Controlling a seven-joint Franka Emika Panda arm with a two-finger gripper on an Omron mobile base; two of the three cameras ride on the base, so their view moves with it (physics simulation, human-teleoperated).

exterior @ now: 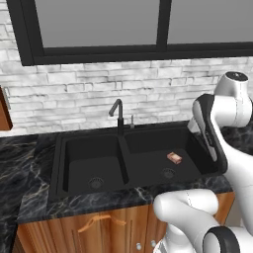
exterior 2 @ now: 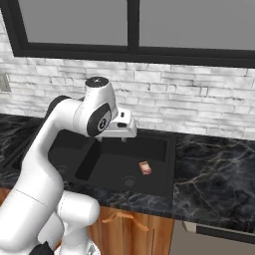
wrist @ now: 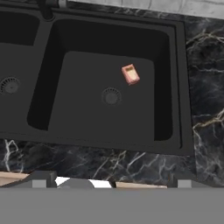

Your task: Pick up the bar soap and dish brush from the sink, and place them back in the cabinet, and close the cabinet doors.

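The bar soap [exterior: 174, 157] [exterior 2: 145, 168] [wrist: 130, 74], a small pinkish-orange block, lies flat on the floor of the right basin of the black sink [exterior: 59, 163] [exterior 2: 167, 164] [wrist: 175, 87], just beyond its drain. My gripper [wrist: 111, 181] hangs high over the sink's front rim, open and empty, its fingertips [wrist: 39, 179] wide apart. The white hand [exterior 2: 122, 127] sits above the basin. The dish brush is out of view. A sliver of reddish-brown cabinet [exterior: 4, 111] shows at the far left edge; I cannot tell how its doors stand.
A slim black faucet [exterior: 117, 114] rises behind the basin divider. Dark marbled counter [exterior: 20, 168] [exterior 2: 219, 174] flanks the sink. Below are wooden lower cabinets [exterior: 99, 225] with curved handles. Behind stand a white brick wall and a black-framed window [exterior: 99, 29].
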